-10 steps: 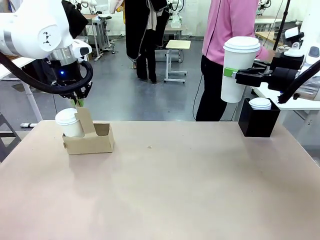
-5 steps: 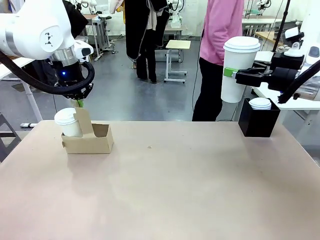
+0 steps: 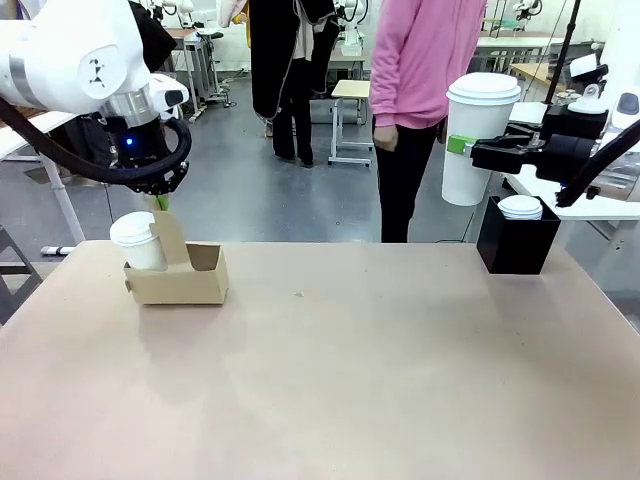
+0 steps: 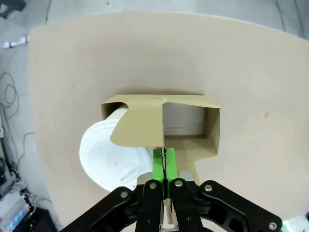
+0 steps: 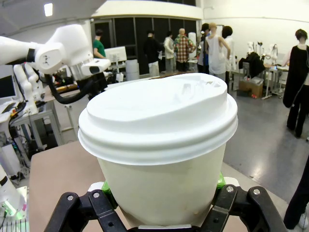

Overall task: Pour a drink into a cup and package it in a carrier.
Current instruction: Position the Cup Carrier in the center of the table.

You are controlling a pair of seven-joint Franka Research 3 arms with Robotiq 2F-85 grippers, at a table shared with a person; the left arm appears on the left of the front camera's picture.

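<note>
On the carrier point(image 3: 185, 288) handle, left tool point(image 4: 164, 164) tighter.

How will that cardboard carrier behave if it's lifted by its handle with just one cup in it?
Probably lopsided: the cup fills one slot of the carrier, the other is empty, so it may tilt cupward. The thin tab pinched by the left gripper could bend.
</note>
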